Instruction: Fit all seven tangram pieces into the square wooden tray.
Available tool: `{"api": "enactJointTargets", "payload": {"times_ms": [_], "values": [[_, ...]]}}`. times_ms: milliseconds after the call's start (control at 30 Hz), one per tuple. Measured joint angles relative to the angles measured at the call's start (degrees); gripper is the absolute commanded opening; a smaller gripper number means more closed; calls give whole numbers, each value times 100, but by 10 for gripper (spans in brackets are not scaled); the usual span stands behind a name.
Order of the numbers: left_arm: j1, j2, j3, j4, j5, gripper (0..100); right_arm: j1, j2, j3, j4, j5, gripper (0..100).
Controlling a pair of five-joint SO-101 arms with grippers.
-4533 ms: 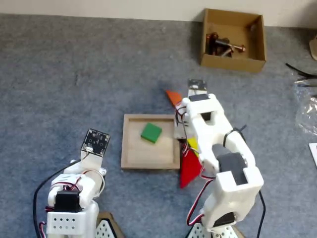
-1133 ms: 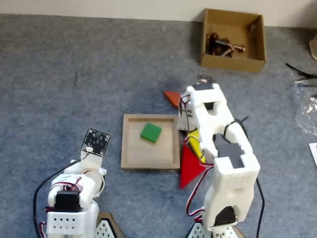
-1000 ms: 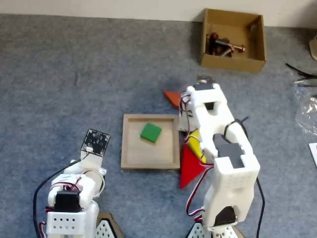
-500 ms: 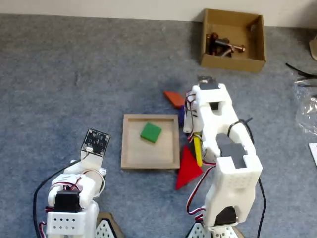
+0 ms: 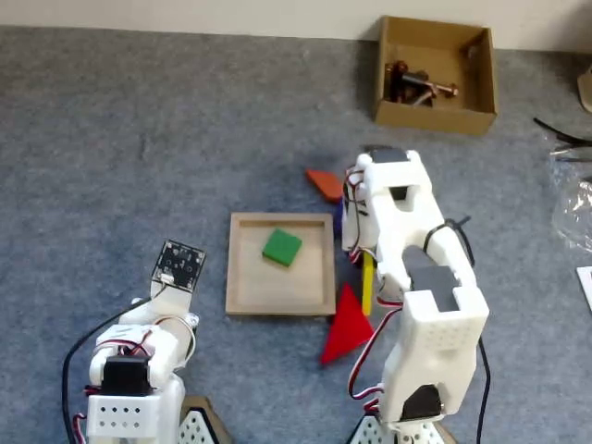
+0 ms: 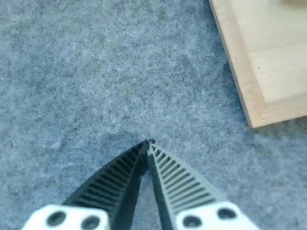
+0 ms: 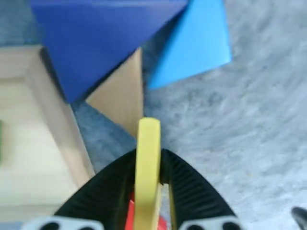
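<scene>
The square wooden tray (image 5: pixel 242 277) lies mid-table with a green square (image 5: pixel 282 247) inside. My right gripper (image 7: pixel 148 155) is shut on a yellow piece (image 7: pixel 147 163), held on edge just right of the tray; from above it looks like a thin yellow strip (image 5: pixel 367 285) under the right arm (image 5: pixel 398 213). Beyond it lie a dark blue triangle (image 7: pixel 96 38), a light blue triangle (image 7: pixel 196 43) and a tan triangle (image 7: pixel 122 98). A red triangle (image 5: pixel 347 326) sits off the tray's near right corner, an orange piece (image 5: pixel 326 183) beyond its far right corner. My left gripper (image 6: pixel 147 143) is shut and holds nothing, over carpet left of the tray (image 6: pixel 259 72).
A cardboard box (image 5: pixel 435 106) with metal and wooden bits stands at the back right. Black cables (image 5: pixel 560 139) and a plastic bag (image 5: pixel 575 213) lie at the right edge. Grey carpet covers the table, with open room at the left and back.
The right arm shifted a little right, away from the tray, with the yellow piece turned on edge. The red triangle slid toward the near side and rotated. The left arm stayed still.
</scene>
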Motion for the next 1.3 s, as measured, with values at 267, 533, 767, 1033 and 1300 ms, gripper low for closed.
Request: {"api": "enactJointTargets", "payload": {"times_ms": [267,533,767,1033,1300], "values": [[0,0,0,0,0,5,0,0,0,0,246,5],[0,0,0,0,0,5,0,0,0,149,791,5],[0,0,0,0,0,5,0,0,-466,466,967,5],[0,0,0,0,0,5,0,0,-1354,1108,967,5],[0,0,0,0,0,5,-97,0,-2198,1767,976,5]]}}
